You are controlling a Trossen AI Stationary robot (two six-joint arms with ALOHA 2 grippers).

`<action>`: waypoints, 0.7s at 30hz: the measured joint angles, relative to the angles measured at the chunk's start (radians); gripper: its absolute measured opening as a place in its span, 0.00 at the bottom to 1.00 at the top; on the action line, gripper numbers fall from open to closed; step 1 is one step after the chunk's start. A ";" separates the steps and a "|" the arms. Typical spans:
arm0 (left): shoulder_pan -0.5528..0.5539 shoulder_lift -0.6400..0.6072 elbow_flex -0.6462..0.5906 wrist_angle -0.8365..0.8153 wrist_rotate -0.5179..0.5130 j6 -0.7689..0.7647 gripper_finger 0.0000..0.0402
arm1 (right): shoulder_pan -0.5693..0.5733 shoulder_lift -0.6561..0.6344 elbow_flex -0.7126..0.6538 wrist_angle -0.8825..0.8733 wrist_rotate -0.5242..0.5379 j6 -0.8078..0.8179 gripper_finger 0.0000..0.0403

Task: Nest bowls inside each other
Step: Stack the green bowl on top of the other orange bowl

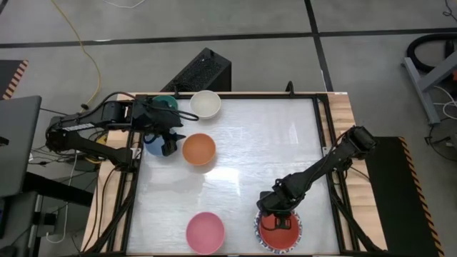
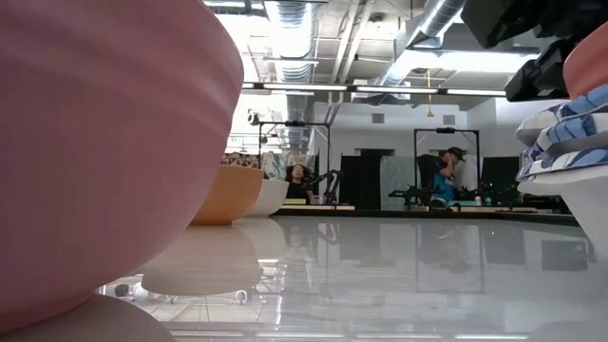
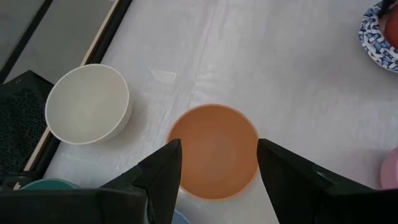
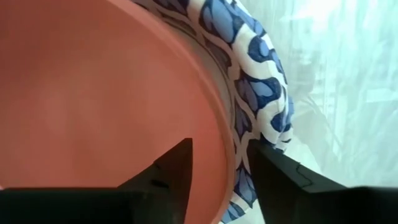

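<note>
Fingers of the right gripper (image 1: 277,223) stand parted astride the rim of the red bowl (image 1: 279,233), one inside it and one outside, with a gap showing beside each, so nothing is clamped. That bowl sits nested in the blue-and-white patterned bowl (image 1: 297,232), directly under the gripper. Over at the left gripper (image 1: 171,135), the jaws are spread and empty, with the orange bowl (image 1: 199,149) just ahead of the fingertips, the blue bowl (image 1: 153,145) beneath the wrist, the white bowl (image 1: 205,104) and teal bowl (image 1: 168,102) off to one side. The pink bowl (image 1: 205,232) rests apart from both.
</note>
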 joint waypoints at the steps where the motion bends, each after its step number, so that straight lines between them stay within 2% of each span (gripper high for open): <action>1: 0.000 0.000 0.000 0.000 0.000 0.000 0.50 | 0.000 0.000 0.000 0.000 0.000 0.000 0.46; 5: 0.000 0.000 0.000 0.000 0.000 0.000 0.50 | -0.007 0.000 0.001 -0.012 -0.001 -0.005 0.50; 10: 0.000 0.000 0.000 0.000 0.000 -0.007 0.50 | -0.018 -0.010 0.001 -0.016 -0.002 -0.015 0.50; 21: 0.000 0.000 0.000 0.000 0.000 -0.008 0.50 | -0.059 -0.135 0.001 -0.046 0.063 -0.027 0.49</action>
